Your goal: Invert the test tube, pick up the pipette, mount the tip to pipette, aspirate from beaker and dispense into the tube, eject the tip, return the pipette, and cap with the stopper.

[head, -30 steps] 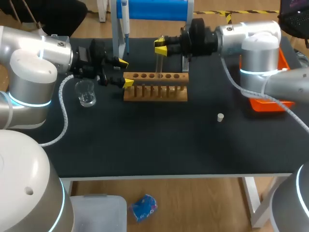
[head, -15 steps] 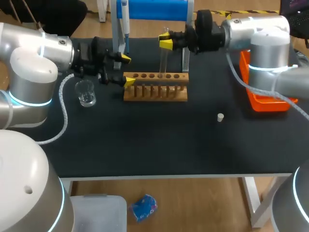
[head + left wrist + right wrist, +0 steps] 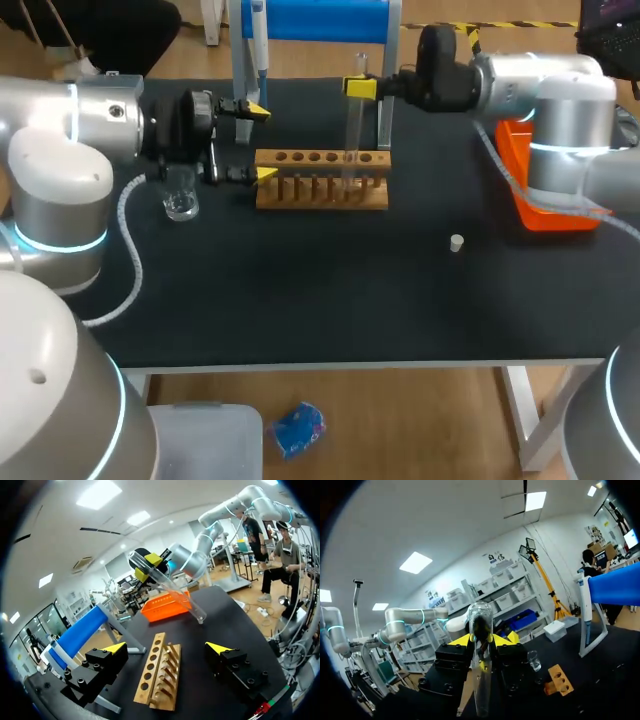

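Tabletop (image 3: pixel 300 300) was plain black, no pattern at all. Rack (image 3: pixel 320 192) was light tan wood. Test tube (image 3: pixel 353 135) and beaker (image 3: pixel 179 195) were both clear, and the stopper (image 3: pixel 456 242) was off-white. The bin (image 3: pixel 545 212) was bright orange. Pipette (image 3: pixel 258 40) looked white with some blue, next to a fat blue bar (image 3: pixel 315 18). Left arm (image 3: pixel 60 130) and right arm (image 3: pixel 550 90) were silver-grey with glowing light-blue rings, and the jaws were black with yellow tips.

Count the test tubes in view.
1. The test tube is held in the right gripper, near the wooden rack. Other clear tubes on the rack could go unseen.
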Tool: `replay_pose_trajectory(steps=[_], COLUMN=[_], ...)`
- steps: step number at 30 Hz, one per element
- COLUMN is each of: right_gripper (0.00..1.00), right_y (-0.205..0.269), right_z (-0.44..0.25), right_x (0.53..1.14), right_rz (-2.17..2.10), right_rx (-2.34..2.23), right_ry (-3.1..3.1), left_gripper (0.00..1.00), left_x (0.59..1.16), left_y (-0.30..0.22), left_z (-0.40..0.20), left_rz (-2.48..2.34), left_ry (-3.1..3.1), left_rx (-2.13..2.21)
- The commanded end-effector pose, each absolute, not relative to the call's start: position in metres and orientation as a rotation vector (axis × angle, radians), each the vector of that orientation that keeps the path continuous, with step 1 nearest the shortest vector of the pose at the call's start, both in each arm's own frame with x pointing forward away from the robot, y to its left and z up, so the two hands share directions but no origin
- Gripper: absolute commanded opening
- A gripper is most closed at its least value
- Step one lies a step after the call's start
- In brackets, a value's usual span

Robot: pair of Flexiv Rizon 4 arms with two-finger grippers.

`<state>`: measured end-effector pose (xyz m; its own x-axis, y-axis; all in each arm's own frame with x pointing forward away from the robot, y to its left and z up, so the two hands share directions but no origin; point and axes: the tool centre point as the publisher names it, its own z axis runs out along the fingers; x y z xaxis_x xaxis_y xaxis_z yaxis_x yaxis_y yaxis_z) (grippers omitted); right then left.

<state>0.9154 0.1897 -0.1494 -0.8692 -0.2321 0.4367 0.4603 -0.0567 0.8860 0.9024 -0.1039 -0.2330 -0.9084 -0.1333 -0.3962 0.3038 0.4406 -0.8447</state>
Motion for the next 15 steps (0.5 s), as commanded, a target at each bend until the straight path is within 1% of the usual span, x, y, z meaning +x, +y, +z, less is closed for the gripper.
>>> replay_pose_trajectory(steps=[1, 4, 8, 10, 15], right_gripper=[0.0, 0.0, 0.0, 0.0, 0.0], right_y=[0.19, 0.182, 0.175, 0.172, 0.17], right_z=[-0.151, -0.148, -0.141, -0.14, -0.139], right_x=[0.919, 0.917, 0.908, 0.904, 0.904], right_rz=[-1.969, -1.93, -1.724, -1.663, -1.674], right_rx=[-0.23, -0.417, -0.751, -0.828, -0.842], right_ry=[-1.755, -1.585, -1.36, -1.356, -1.341], left_gripper=[1.0, 1.0, 1.0, 1.0, 1.0], left_x=[0.901, 0.894, 0.879, 0.877, 0.877], left_y=[-0.105, -0.11, -0.115, -0.117, -0.117], left_z=[-0.234, -0.221, -0.218, -0.213, -0.213], left_rz=[-1.462, -1.296, -1.104, -1.06, -1.06], left_ry=[2.276, 2.031, 1.778, 1.658, 1.658], left_rx=[0.133, 0.502, 0.934, 0.887, 0.887])
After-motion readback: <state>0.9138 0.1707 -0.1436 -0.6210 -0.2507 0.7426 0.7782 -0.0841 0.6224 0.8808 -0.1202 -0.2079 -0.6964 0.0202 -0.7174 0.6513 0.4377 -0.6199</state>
